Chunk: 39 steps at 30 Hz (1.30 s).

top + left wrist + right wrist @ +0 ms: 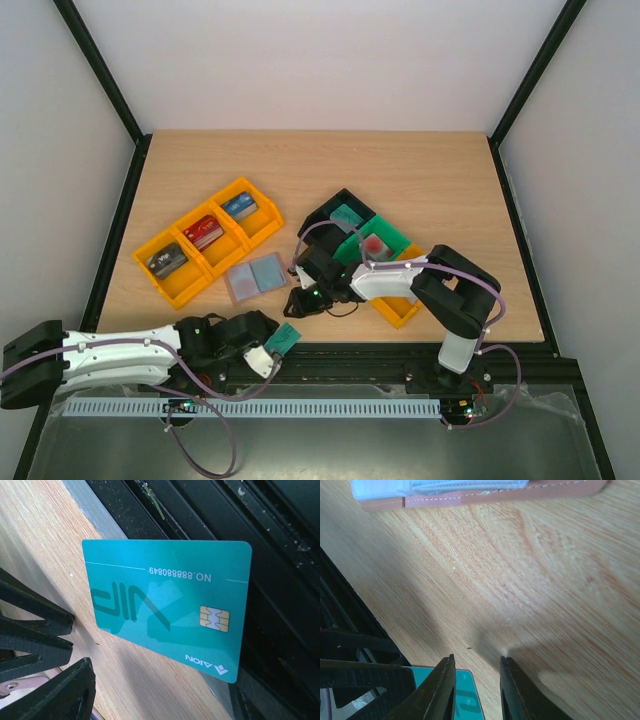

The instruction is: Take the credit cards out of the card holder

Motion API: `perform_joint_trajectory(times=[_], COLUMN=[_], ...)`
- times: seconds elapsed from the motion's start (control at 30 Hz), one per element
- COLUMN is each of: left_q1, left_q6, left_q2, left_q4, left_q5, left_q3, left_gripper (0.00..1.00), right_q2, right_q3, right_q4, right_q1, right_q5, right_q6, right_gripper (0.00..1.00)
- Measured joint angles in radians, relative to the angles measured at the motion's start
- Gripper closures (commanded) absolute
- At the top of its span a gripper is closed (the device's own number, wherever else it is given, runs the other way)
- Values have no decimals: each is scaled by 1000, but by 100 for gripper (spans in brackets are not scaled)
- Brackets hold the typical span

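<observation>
Credit card (165,605) in teal is the one to deal with. It's out of the holder and sits right at the near edge of the counter (330,170), with one end hanging over the black rail (210,515). I can't tell if it's lying dead flat or tipped up a bit.

Your left hand (80,647) is just beside one long side of it, jaws spread wide with nothing between them. My read is that the step is getting a clean grab on that card, so use the overhang. Pinch the part that sticks out, one finger above and one below, instead of scraping at it on the wood. Go slow, because a nudge the wrong way could tip it off onto the rail.

Your right hand (477,659) hovers low just past the card, jaws showing only a narrow gap and empty. The two hands are really close, so I'd keep the right one parked while the left closes.

A bit further in, the card holder (256,277) lies folded open on the counter, pale side up. There may be something in its pockets, but the right wrist view shows too little of it to say. Just beyond it, the orange bins (200,284) hold a dark grey, a red and a blue card, one per compartment.
</observation>
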Motion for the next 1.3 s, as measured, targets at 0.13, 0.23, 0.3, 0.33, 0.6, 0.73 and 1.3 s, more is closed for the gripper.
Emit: perform_joint_trajectory(times=[0.13,0.23,0.3,0.33,0.6,0.73,1.3], left_q1=[-1,-3,-4,-4,-7,-9,-2], left_q6=[4,10,14,15,17,11,-41], left_q2=[-1,-2,0,1,9,16,-118], left_q4=[16,31,45,51,109,128,267], left_q5=[11,16,18,19,51,65,-13], left_q3=[-9,-17,-22,-23,-50,-56,-37], left_gripper=[34,36,38,41,63,71,98], right_q2=[0,0,0,0,0,0,-80], right_q3=[-10,-14,-15,-15,-21,-21,-26], right_q4=[19,31,36,38,55,58,19], right_q1=[0,0,0,0,0,0,-49], right_q5=[-11,-19,-23,-25,-42,-46,-53], right_q6=[8,16,22,23,33,34,18], right_gripper=[75,75,75,75,76,76,71])
